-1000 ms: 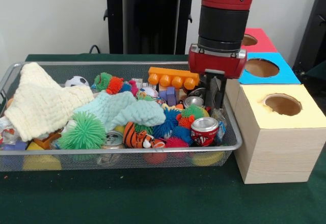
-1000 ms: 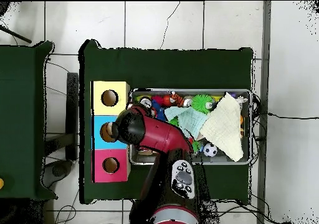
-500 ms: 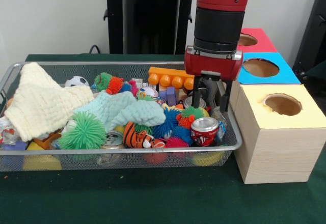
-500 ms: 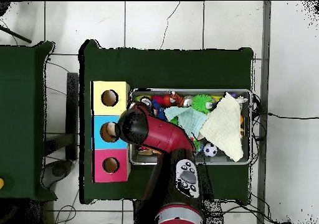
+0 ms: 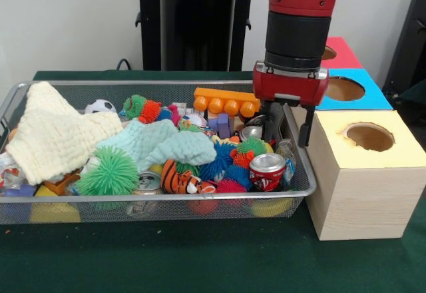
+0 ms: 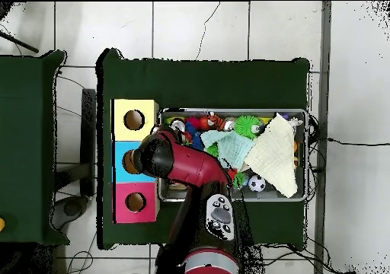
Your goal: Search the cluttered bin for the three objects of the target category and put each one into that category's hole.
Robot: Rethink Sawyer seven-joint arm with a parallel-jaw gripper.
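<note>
Green table [image 5: 200, 266]: wire bin [image 5: 133, 208], seemingly three boxes [image 5: 363, 180].

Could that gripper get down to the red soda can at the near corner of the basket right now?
Probably yes. The gripper hangs open over the basket's edge beside the boxes, just behind the red can. The can's top is bare, with nothing lying over it, though spiky balls crowd one side.

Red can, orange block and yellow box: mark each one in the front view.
red can [image 5: 267, 171], front view, on its printed side wall.
orange block [image 5: 226, 101], front view, on its row of studs.
yellow box [image 5: 389, 152], front view, on its top face beside the hole.
</note>
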